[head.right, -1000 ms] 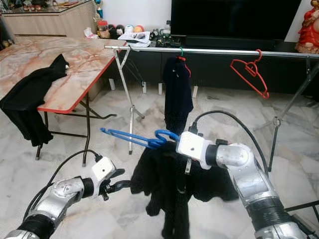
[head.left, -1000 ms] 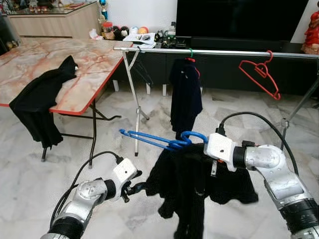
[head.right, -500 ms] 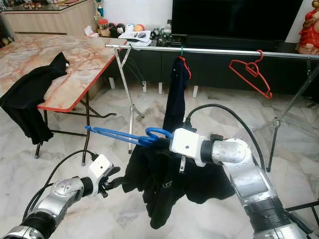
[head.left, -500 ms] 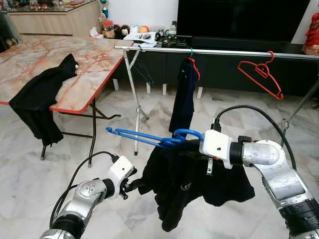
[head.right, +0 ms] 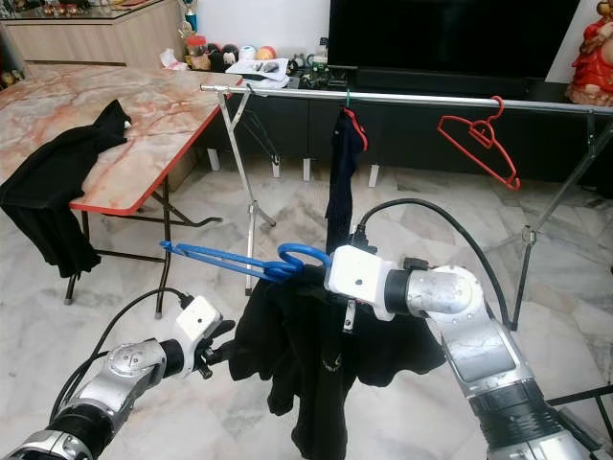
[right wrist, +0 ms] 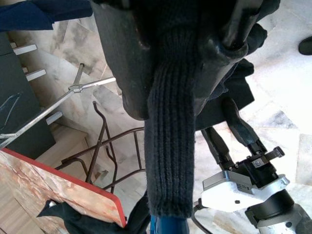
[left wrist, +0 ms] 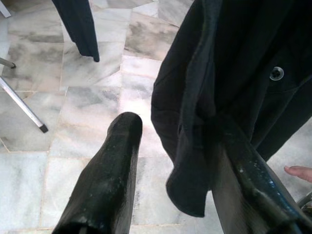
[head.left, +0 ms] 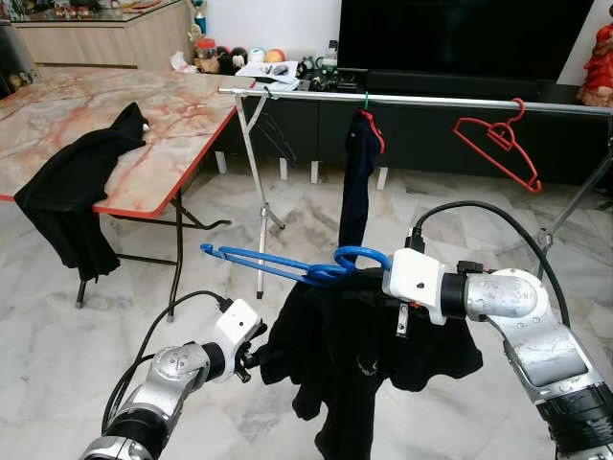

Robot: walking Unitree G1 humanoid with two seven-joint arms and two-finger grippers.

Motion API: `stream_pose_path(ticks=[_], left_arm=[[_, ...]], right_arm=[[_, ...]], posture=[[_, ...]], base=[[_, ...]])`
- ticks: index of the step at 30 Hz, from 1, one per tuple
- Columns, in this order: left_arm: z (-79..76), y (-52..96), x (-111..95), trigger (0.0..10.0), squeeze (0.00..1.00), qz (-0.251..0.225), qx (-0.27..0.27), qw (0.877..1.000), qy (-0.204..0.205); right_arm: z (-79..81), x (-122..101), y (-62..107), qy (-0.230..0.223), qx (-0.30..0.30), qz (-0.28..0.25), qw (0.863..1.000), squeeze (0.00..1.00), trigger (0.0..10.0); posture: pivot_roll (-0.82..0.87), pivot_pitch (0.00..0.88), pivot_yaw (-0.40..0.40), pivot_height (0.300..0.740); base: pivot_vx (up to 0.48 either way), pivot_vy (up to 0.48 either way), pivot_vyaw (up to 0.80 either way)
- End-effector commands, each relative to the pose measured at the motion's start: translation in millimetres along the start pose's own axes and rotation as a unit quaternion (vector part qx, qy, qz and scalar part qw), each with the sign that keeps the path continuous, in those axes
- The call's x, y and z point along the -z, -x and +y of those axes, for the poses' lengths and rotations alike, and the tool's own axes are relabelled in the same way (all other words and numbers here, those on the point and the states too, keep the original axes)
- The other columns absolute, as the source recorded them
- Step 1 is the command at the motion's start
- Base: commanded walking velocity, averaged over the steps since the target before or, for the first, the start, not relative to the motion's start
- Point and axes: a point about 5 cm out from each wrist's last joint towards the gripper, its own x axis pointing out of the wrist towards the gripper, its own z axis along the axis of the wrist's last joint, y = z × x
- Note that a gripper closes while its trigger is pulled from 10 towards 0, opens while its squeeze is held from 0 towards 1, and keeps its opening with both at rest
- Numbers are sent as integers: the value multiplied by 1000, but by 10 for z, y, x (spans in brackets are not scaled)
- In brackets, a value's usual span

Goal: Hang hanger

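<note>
Floor (head.left: 57,355): pale marble tiles, glossy, grey-veined, under everything.
Table (head.left: 172,115): folding, pink marbled top with a red edge, on my left; a black garment (head.left: 72,196) slumps over its near edge.
Rail (head.left: 431,100): thin silver bar on splayed metal legs, straight ahead, with a dark cabinet behind it.
Hung garment (head.left: 356,182): dark, narrow, edge-on, dangling from the rail between me and the cabinet.
Black shirt (head.left: 369,350): soft, limp knit, bunched and draped from my blue hanger, well short of the rail.
My right gripper (right wrist: 183,53): fingers pressed on the shirt's ribbed neck at the hanger's neck, holding both up at mid height.
Blue hanger (head.left: 287,268): slim plastic, lying nearly flat, its long arm pointing left and its curled hook beside my right wrist.
Red hanger (head.left: 498,144): thin, bare, tilted, hooked on the rail at right.
My left gripper (left wrist: 170,161): fingers spread, low at the shirt's left hem; one finger (left wrist: 243,165) lies against the cloth, which hangs between the two.
</note>
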Motion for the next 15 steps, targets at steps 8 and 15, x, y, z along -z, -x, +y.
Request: stream_pose_path(ticks=[8,15], left_arm=[[21,19,24,10000,0,4,-3,1000,2],[21,19,24,10000,0,4,-3,1000,2]], right_arm=[[-30,-130,17,20,5,-21,1000,0,10000],[-30,-130,17,20,5,-21,1000,0,10000]], posture=[[42,25,3,740],[42,25,3,740]], base=[[0,0,0],[0,0,0]])
